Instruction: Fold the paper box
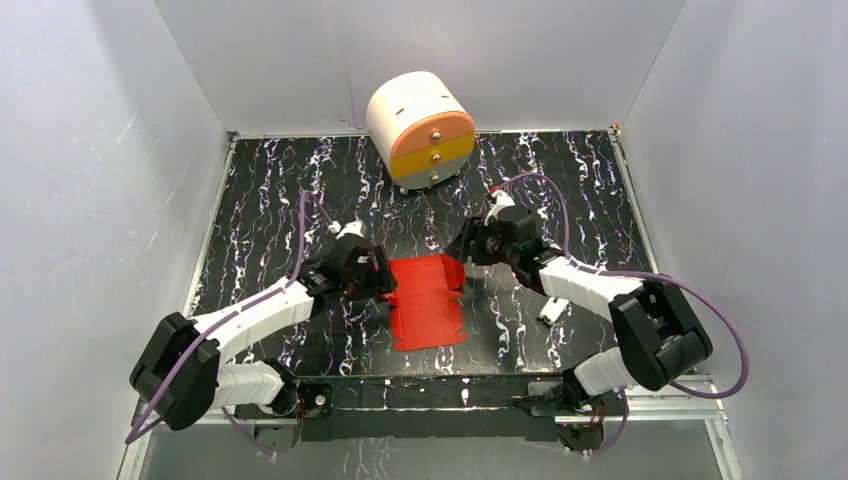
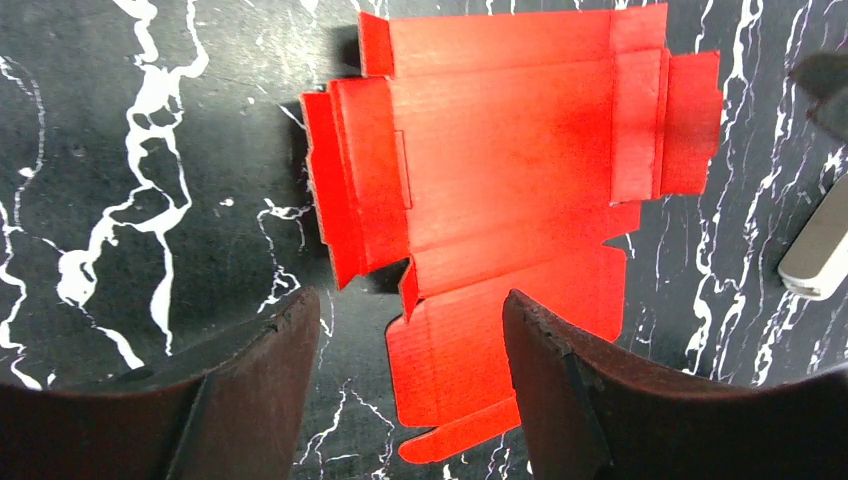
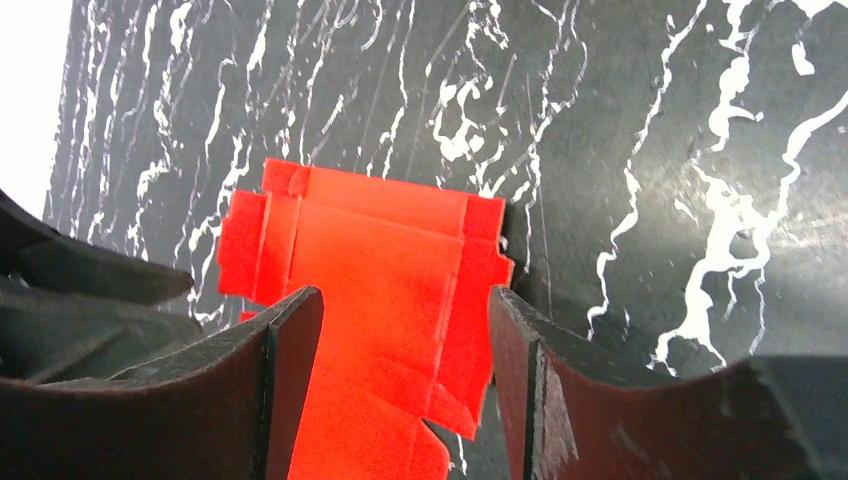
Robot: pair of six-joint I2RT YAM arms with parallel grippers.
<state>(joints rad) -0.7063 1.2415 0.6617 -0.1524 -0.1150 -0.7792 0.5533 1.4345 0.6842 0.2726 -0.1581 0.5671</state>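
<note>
Barely started: box [image 1: 428,300] lay near-flat on worktop [image 1: 270,230], end flaps half-raised; left claw [image 1: 385,271] and right claw [image 1: 463,248] gaped, empty.

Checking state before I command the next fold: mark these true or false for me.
1. The paper box lies on the table as an opened-out sheet, not a closed box. True.
2. The left claw is clamped on the sheet. False: its jaws stand open with nothing between them.
3. The right claw is open. True.
4. The round drawer unit stands on the sheet. False: it stands at the far edge of the table, apart from the sheet.
5. Both claws are on the same side of the sheet. False: one is at its left edge, the other at its right.
</note>
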